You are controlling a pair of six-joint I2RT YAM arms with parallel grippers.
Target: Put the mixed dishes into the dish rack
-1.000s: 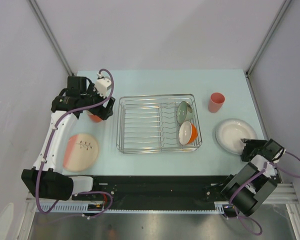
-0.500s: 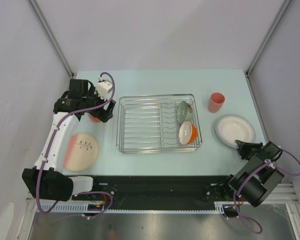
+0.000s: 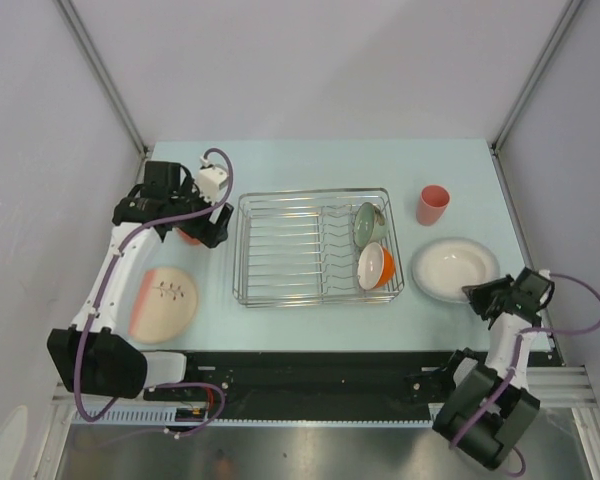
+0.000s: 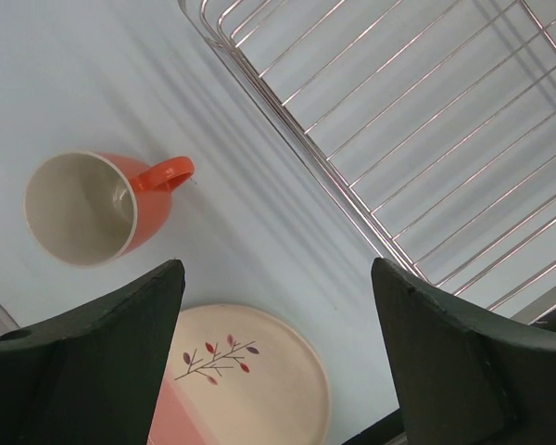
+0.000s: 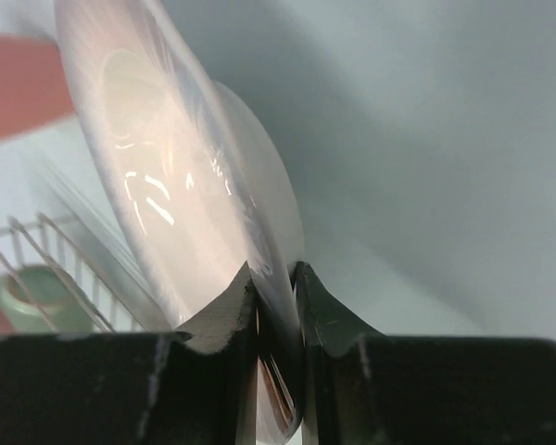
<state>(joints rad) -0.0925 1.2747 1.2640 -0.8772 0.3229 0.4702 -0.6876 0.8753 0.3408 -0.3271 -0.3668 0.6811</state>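
My right gripper (image 3: 477, 296) is shut on the rim of the white plate (image 3: 452, 268), just right of the dish rack (image 3: 315, 246); in the right wrist view the plate (image 5: 176, 185) stands tilted between my fingers (image 5: 232, 315). My left gripper (image 3: 208, 228) is open and empty above the orange handled mug (image 4: 88, 204), left of the rack (image 4: 426, 139). The salmon-pink plate (image 3: 162, 303) lies at the front left and also shows in the left wrist view (image 4: 250, 385). The grey-green bowl (image 3: 368, 224) and the orange bowl (image 3: 375, 266) stand in the rack's right end. The salmon-pink cup (image 3: 432, 204) stands behind the white plate.
Grey walls with metal corner posts close in the table (image 3: 310, 160) on three sides. A black rail (image 3: 310, 370) runs along the near edge.
My right gripper has swung left and pulled the white plate with it toward the rack. My left gripper has shifted slightly over the mug.
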